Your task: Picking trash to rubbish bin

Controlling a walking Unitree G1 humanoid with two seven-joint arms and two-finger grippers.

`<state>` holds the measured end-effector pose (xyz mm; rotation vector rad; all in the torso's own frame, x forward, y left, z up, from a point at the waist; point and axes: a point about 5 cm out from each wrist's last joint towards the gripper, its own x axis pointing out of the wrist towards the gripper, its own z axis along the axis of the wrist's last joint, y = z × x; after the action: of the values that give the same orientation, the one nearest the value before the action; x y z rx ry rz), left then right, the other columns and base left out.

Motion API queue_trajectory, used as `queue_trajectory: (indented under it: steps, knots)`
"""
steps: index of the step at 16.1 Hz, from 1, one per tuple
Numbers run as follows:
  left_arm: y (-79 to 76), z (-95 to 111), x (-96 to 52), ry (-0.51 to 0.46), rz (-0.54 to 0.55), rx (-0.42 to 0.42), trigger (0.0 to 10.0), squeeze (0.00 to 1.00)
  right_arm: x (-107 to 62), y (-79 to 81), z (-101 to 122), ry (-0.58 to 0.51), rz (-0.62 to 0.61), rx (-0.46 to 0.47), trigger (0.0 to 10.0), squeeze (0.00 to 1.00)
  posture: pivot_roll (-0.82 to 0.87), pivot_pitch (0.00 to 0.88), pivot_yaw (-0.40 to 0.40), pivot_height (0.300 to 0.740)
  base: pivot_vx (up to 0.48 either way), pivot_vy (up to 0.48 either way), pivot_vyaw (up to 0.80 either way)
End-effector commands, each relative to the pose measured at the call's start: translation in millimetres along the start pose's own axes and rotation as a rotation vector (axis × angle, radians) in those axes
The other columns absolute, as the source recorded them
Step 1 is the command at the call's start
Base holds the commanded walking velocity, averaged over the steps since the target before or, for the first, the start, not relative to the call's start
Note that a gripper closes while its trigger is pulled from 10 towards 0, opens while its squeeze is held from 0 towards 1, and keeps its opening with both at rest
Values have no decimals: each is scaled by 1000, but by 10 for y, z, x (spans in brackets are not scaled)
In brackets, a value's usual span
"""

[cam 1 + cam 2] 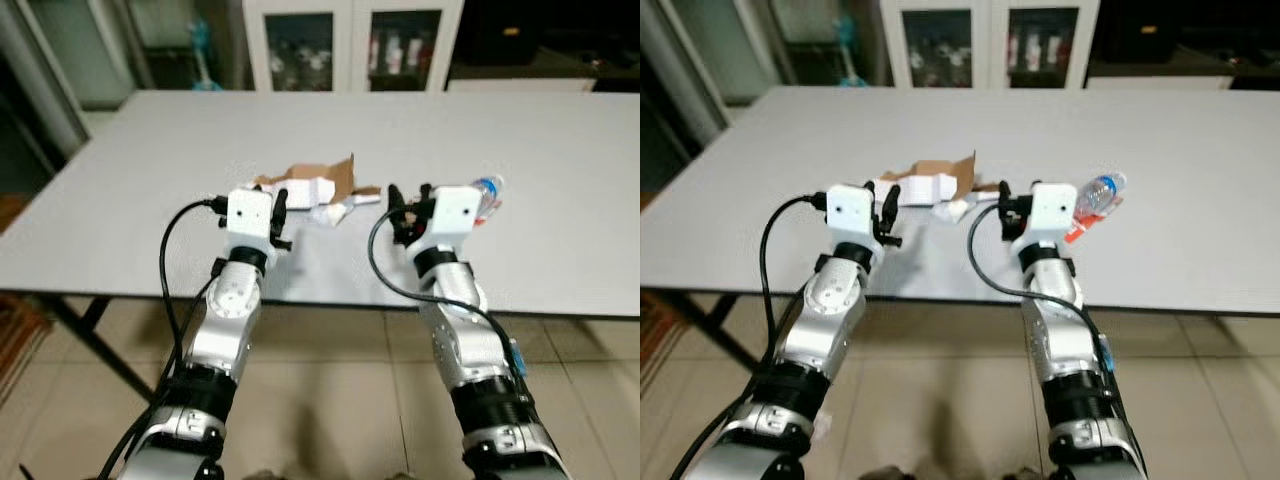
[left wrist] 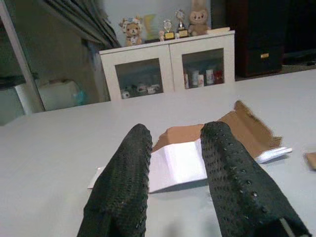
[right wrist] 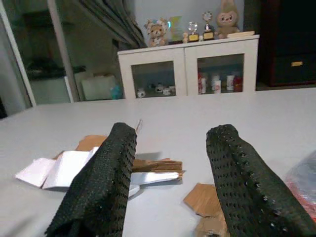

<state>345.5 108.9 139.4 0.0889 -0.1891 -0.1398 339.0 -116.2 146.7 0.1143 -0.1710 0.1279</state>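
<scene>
Both arms are raised over the near edge of the table (image 1: 560, 200). The trash sits just ahead of them: a torn cardboard box (image 1: 318, 184) with white paper, small cardboard scraps (image 3: 206, 198), and a plastic bottle (image 1: 487, 192) with a blue label lying on its side.

Risks, as judged from this position:
- The box is flat, floppy and torn. A pinch on one flap could lift only part of it and shed the paper beneath.
- The bottle is round and lies on a smooth top. A nudge from a finger could roll it away towards the table's far side.
- The scraps lie flat on the surface and would be hard to get a finger under.
- The bin's position cannot be judged from these views.

Left gripper (image 2: 175, 163): fingers spread moderately wide, holding nothing. The white part of the box lies straight ahead in the gap, apart from the fingertips.

Right gripper (image 3: 173, 158): fingers spread wider, also empty. The scraps lie ahead between the fingers, low on the table; the bottle sits just outside its right finger, near but not touching.
</scene>
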Motion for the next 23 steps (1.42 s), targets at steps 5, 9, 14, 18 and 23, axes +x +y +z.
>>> queue_trajectory:
  steps: [5, 9, 14, 18, 23]
  knots:
    - [60, 33, 19, -9, 15, 2, 10000, 0, 36, 39, 37, -6, 2, 28, 10000, 0, 12, 30, 64, 720, 0, 0, 0]
    - [49, 42, 23, -12, 8, 1, 10000, 0, 48, 29, 65, -16, 1, 23, 10000, 0, 10, 25, 69, 720, 304, 0, 0]
    - [31, 63, 35, -19, -3, 0, 10000, 0, 60, 44, 82, -23, -2, 26, 10000, 0, 4, 12, 78, 720, 425, 0, 0]
    - [8, 70, 36, -22, -20, 4, 10000, 0, 64, 68, 94, -28, -3, 31, 10000, 0, 0, 3, 83, 720, 435, 0, 0]
    - [-30, 89, 41, -31, -34, 1, 10000, 0, 52, 67, 82, -26, -4, 33, 10000, 0, -1, 0, 85, 720, 438, 0, 0]
